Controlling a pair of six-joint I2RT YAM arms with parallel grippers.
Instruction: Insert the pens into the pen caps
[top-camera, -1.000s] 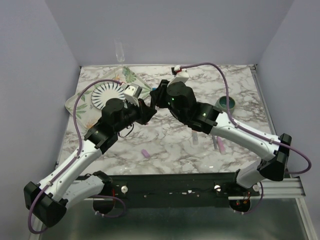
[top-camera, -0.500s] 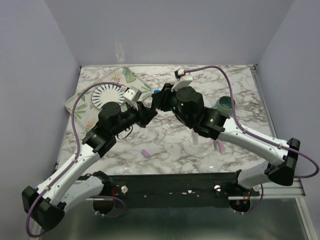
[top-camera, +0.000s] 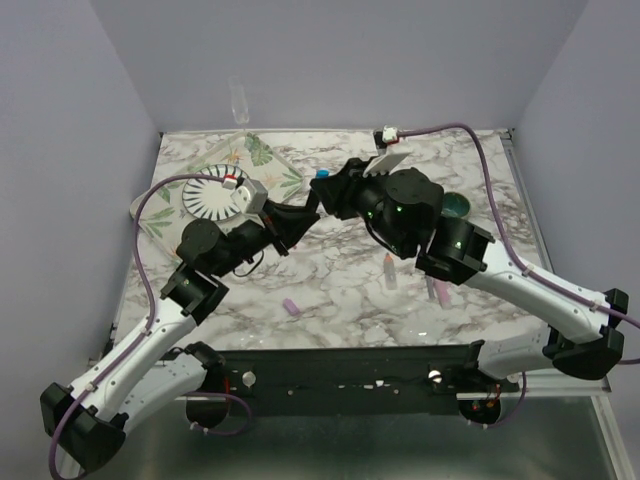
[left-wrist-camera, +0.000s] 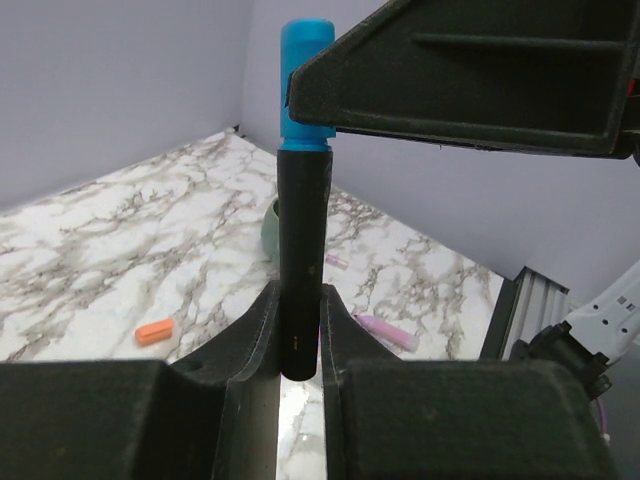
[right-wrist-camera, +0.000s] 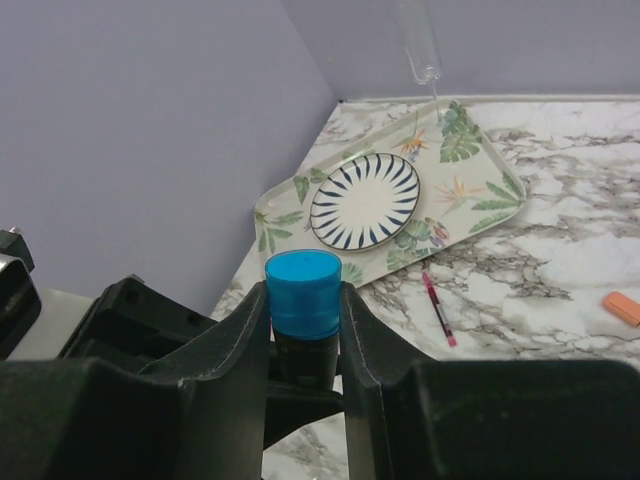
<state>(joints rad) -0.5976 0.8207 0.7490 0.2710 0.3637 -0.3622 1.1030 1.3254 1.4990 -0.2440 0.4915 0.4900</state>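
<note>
Above the desk (top-camera: 340, 290), the left hand (left-wrist-camera: 299, 325) clamps the black pen (left-wrist-camera: 302, 240) as the right hand (right-wrist-camera: 303, 325) pinches the blue cap (right-wrist-camera: 303, 285) on its tip; a straight, in-line push should seat it.

The right arm has swung out to the right, now half hiding the mug (top-camera: 459, 205) and uncovering more of the grey marker (top-camera: 389, 270). The left arm has drawn toward the front left, its wrist overlapping the plate (top-camera: 205, 197). The blue cap (top-camera: 321, 173) has come further into view.

Striped plate (right-wrist-camera: 365, 200) on leafy tray (right-wrist-camera: 478, 188), teal mug (top-camera: 457, 205), perhaps a clear glass (right-wrist-camera: 420, 45) behind.
</note>
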